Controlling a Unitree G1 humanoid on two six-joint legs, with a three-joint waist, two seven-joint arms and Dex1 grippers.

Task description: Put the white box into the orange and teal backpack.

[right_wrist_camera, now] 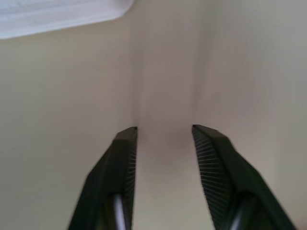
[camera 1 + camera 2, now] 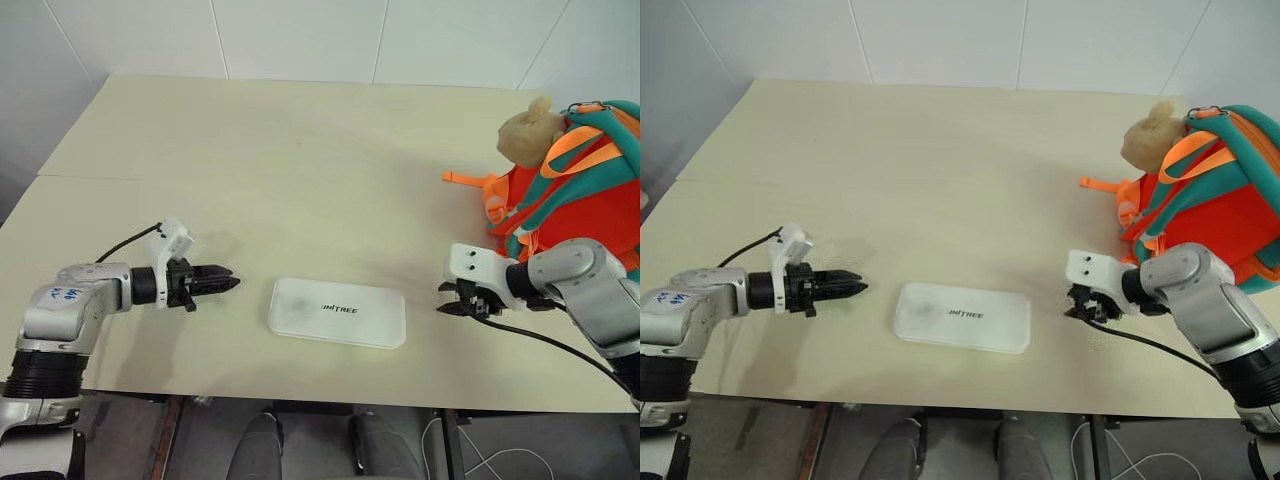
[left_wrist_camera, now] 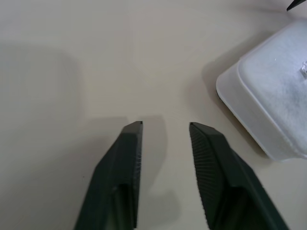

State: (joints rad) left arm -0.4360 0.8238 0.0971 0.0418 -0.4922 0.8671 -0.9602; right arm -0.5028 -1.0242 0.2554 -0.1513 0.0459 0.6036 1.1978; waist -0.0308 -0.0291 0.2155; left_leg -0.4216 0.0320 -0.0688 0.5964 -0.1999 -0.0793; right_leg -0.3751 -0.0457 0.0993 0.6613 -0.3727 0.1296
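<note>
The left gripper (image 3: pixel 165 125) has its two black ribbed fingers parted by a moderate gap, holding nothing, above bare tabletop just beside one end of the flat white rectangular box with rounded corners (image 2: pixel 337 312). The right gripper (image 1: pixel 164 128) shows a similar gap, also empty, near the box's other end. The box lies flat near the front edge of the pale beige table (image 2: pixel 300 160), between both grippers. The small orange backpack with teal trim (image 2: pixel 580 180) sits at the table's right edge.
</note>
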